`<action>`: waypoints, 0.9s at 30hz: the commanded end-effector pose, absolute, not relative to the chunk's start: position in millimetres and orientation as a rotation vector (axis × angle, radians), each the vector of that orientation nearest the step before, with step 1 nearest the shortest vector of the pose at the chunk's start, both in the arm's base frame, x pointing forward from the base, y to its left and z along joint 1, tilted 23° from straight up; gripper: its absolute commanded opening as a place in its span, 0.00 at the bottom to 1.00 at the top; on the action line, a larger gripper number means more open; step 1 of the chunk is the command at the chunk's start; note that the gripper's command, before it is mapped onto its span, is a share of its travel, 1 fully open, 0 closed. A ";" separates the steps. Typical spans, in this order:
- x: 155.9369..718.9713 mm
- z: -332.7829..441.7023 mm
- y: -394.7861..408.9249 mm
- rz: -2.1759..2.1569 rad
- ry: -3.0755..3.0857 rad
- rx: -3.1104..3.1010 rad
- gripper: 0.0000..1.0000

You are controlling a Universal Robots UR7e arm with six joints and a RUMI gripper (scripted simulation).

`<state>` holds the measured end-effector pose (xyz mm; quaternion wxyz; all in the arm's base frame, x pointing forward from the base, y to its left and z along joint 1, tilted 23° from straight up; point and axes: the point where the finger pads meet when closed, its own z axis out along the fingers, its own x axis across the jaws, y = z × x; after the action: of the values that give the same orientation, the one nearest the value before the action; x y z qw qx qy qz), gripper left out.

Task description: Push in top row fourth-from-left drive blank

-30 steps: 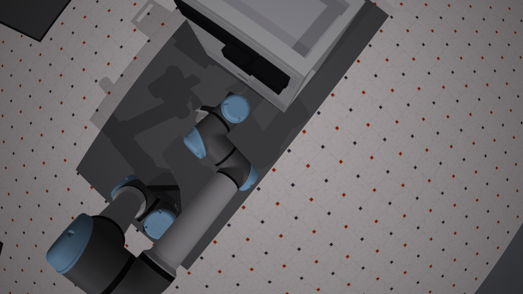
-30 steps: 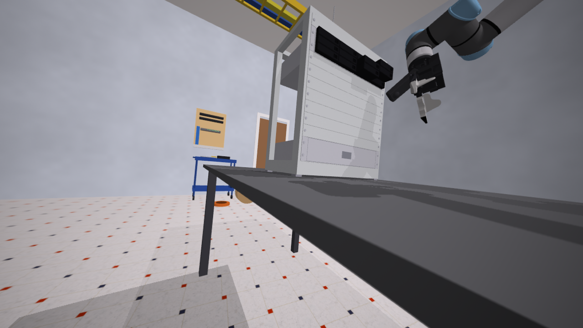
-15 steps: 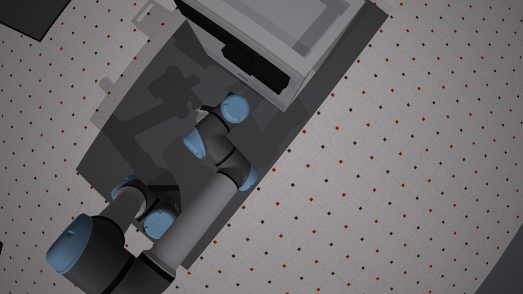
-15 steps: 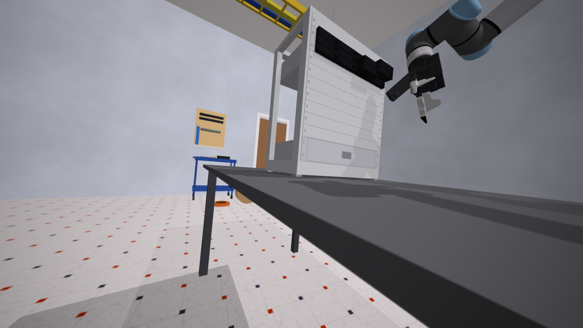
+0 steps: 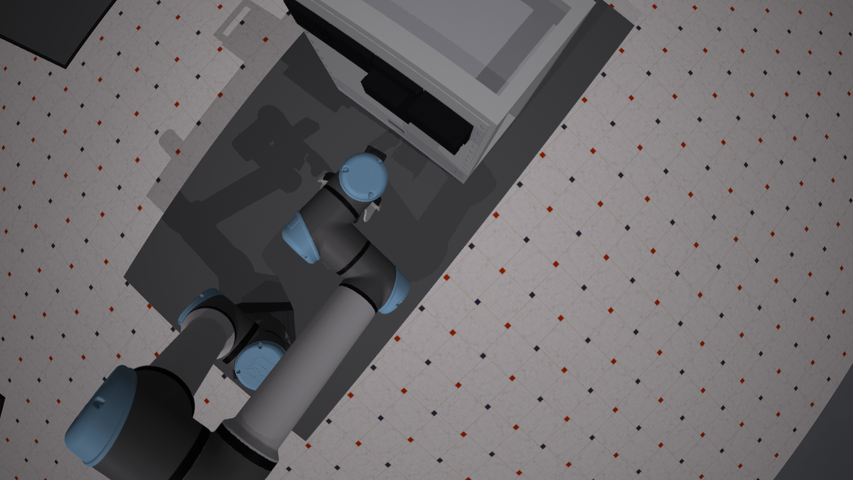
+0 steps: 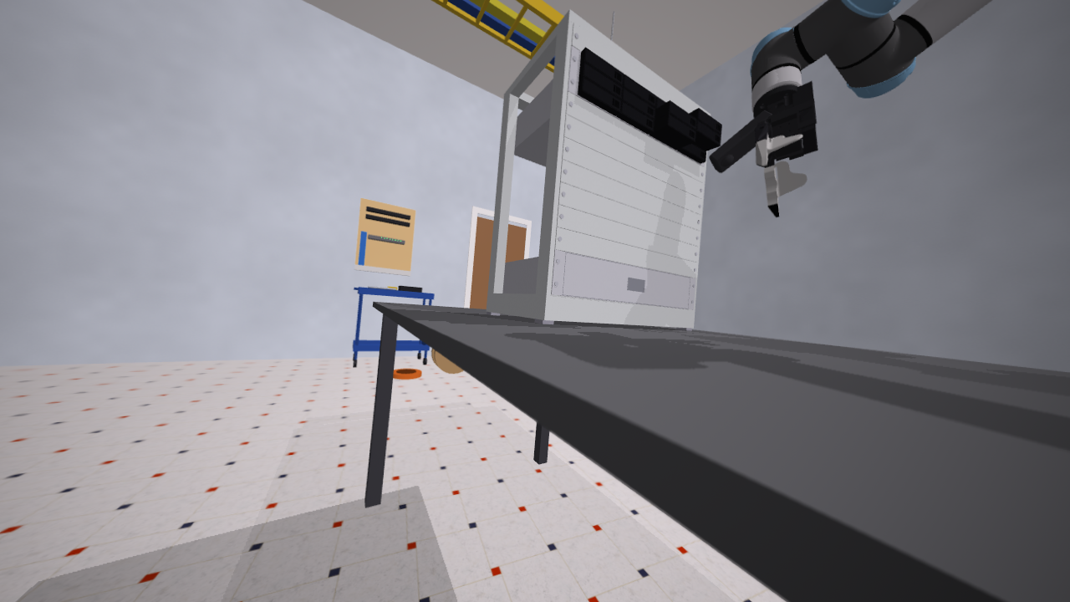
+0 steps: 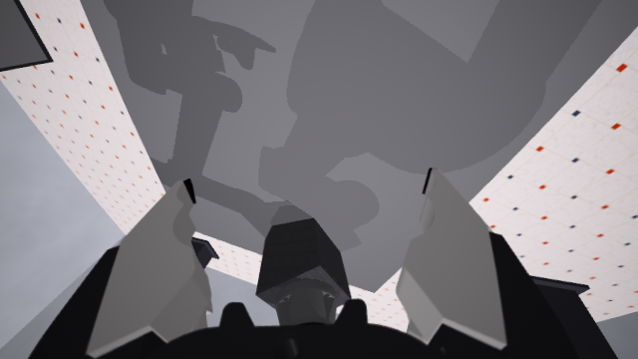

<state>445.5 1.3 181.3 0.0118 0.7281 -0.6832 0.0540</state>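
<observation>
The white rack point(image 6: 620, 186) stands on the dark table point(image 6: 748, 389). Its black drive blanks point(image 6: 647, 104) fill the top of the front face. The ones at the right end point(image 6: 695, 130) stick out further than the left ones. The top-row fourth blank point(image 6: 709, 119) is at the right end, and it also shows from above point(image 5: 453, 128). My gripper point(image 6: 777, 186) hangs in front of the rack at about blank height, fingers pointing down at the table, apart from the rack. It is open and empty in the wrist view point(image 7: 308, 186). From above, the wrist point(image 5: 362, 176) hides it.
A black bar on the gripper point(image 6: 736, 150) points toward the rack front, its tip close to the blanks. The rack stands near the table's far end point(image 5: 453, 35). The arm's elbow point(image 5: 358, 268) is over the table. A blue cart point(image 6: 392, 322) stands on the floor beyond.
</observation>
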 end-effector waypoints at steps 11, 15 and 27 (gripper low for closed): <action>445.4 220.5 5.3 0.597 -1.851 2.354 1.00; 445.1 238.2 7.1 0.783 -1.708 2.369 1.00; 446.3 275.5 10.6 1.172 -1.353 2.359 1.00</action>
<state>444.9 9.7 264.4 0.0828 0.7928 -0.4932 0.3483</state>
